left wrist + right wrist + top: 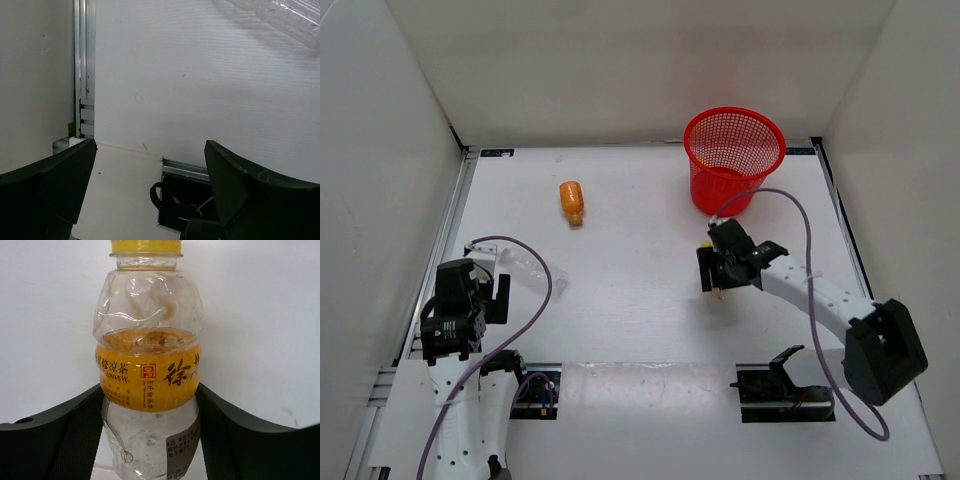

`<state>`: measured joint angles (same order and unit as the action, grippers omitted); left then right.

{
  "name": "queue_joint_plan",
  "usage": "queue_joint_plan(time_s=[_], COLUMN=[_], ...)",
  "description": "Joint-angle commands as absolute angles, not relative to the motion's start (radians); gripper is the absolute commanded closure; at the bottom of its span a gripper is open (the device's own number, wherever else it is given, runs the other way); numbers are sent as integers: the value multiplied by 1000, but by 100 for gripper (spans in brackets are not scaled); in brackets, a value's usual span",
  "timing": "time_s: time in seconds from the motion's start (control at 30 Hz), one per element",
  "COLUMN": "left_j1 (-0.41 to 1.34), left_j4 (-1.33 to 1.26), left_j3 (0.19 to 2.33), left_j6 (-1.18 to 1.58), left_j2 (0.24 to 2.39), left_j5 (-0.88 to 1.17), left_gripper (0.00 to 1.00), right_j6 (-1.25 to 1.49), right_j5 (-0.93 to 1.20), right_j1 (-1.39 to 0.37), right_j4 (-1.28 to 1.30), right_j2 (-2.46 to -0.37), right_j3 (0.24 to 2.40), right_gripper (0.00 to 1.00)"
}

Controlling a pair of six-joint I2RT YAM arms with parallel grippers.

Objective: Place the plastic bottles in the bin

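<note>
The red mesh bin stands at the back right. The orange bottle lies on the table left of it. The clear colourless bottle lies near the left arm and shows at the top right of the left wrist view. My right gripper is shut on the yellow-capped bottle just in front of the bin; in the top view only its cap shows. The right fingers press both sides of its clear body below the label. My left gripper is open and empty.
White walls enclose the table on the left, back and right. The arm mount slots sit at the near edge. A purple cable loops from the right arm close to the bin's base.
</note>
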<state>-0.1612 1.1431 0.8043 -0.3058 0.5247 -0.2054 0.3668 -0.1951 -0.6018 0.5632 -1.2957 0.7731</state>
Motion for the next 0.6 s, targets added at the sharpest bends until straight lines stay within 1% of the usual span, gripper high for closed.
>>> queue_joint_plan(time_s=[0.0, 0.07, 0.13, 0.17, 0.23, 0.27, 0.3, 0.33, 0.37, 0.4, 0.43, 0.47, 0.5, 0.53, 0.57], left_j1=[-158, -158, -158, -158, -158, -158, -158, -158, -158, -158, -158, -158, -158, -158, -158], left_j4=[1135, 1135, 1089, 1075, 1045, 1045, 1029, 1029, 1014, 999, 990, 973, 927, 904, 884], left_j3=[818, 827, 827, 836, 845, 845, 845, 845, 835, 834, 834, 821, 812, 798, 798], left_j6=[-313, -304, -270, -270, -256, -273, -300, -395, -457, -521, -651, -711, -769, -873, -923], left_j2=[528, 538, 548, 558, 558, 567, 568, 568, 558, 558, 558, 558, 558, 558, 572], left_j5=[-202, -225, -270, -317, -348, -348, -338, -322, -302, -270, -270, -270, -270, -270, -270], left_gripper=[0, 0, 0, 0, 0, 0, 0, 0, 0, 0, 0, 0, 0, 0, 0], right_j6=[257, 220, 189, 180, 201, 215, 244, 265, 288, 329, 342, 356, 373, 399, 416], right_j5=[-94, -94, -127, -127, -127, -138, -149, -158, -158, -158, -149, -149, -149, -149, -149], right_j1=[-623, -623, -597, -577, -502, -479, -438, -416, -396, -361, -347, -335, -315, -314, -298], right_j4=[479, 404, 347, 298, 285, 328, 360, 408, 523, 584, 636, 676, 714, 715, 695], right_j2=[-1180, -1157, -1193, -1221, -1357, -1415, -1549, -1624, -1700, -1853, -1923, -1984, -2065, -2083, -2083], right_j3=[954, 1083, 1171, 1265, 1391, 1469, 1646, 1751, 1863, 1979, 2194, 2277, 2330, 2335, 2306], right_gripper=[73, 73, 73, 71, 71, 67, 67, 67, 63, 63, 63, 61, 55, 51, 45])
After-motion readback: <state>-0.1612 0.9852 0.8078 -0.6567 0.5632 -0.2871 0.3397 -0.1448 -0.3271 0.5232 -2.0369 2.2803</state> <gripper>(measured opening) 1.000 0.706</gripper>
